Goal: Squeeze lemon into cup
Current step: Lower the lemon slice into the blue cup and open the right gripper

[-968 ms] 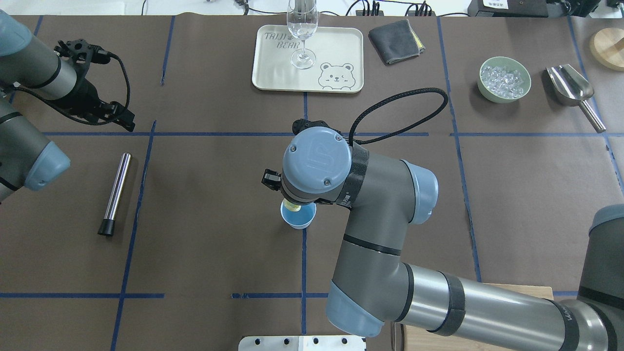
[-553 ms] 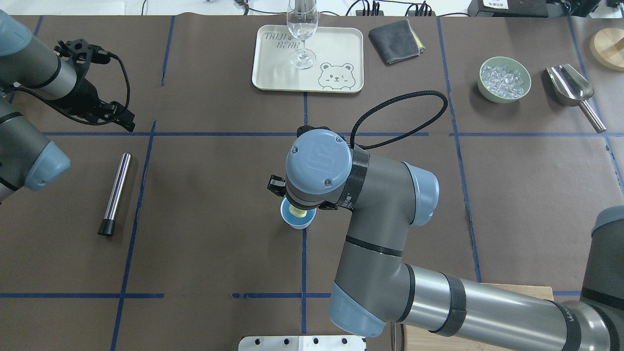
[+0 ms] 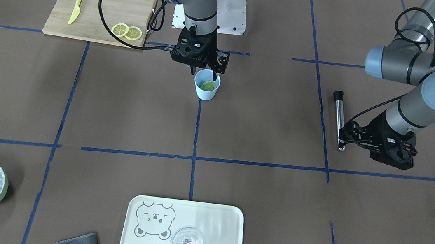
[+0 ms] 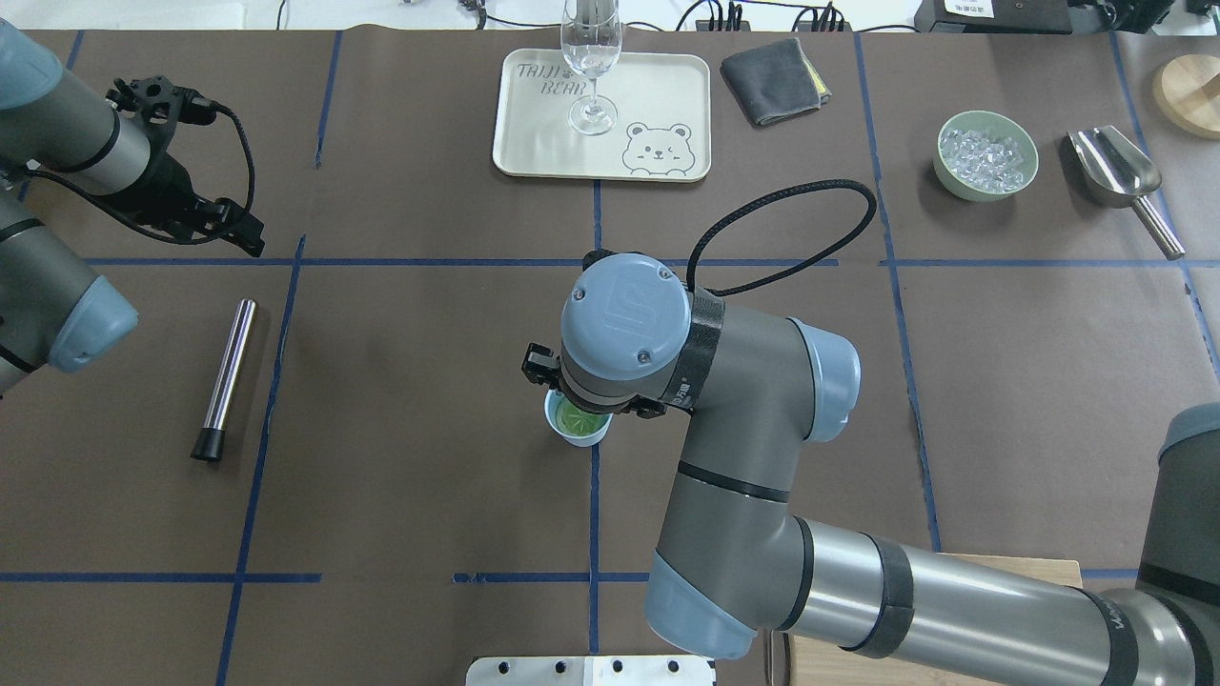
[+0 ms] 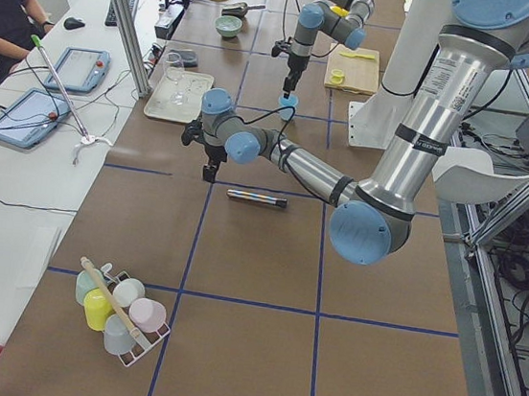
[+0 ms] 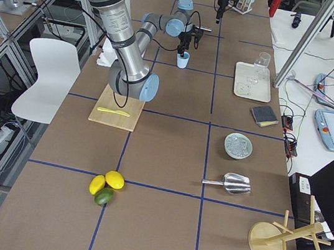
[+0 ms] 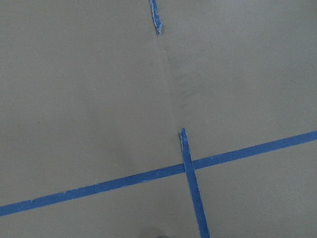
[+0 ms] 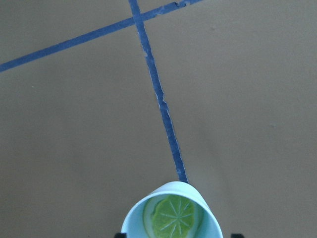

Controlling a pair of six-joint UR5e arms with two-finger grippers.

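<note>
lemon (image 3: 208,85): lying flat inside cup (image 3: 205,93), pale face up, upper centre of front-facing view | right gripper (image 3: 203,74): directly above cup's mouth, fingers spread wide to either side of rim, not touching the slice, holding nothing | left gripper (image 4: 243,232): upper left of overhead view, near metal rod (image 4: 226,376); spread cannot be told

I see my right arm (image 4: 743,419) and left arm (image 4: 67,143) as grey tubes with pale-blue, screw-rimmed joint caps. Black bands and a braided black cable (image 4: 839,182) show; right gripper (image 3: 203,72) and left gripper (image 4: 246,236) are black.
</note>
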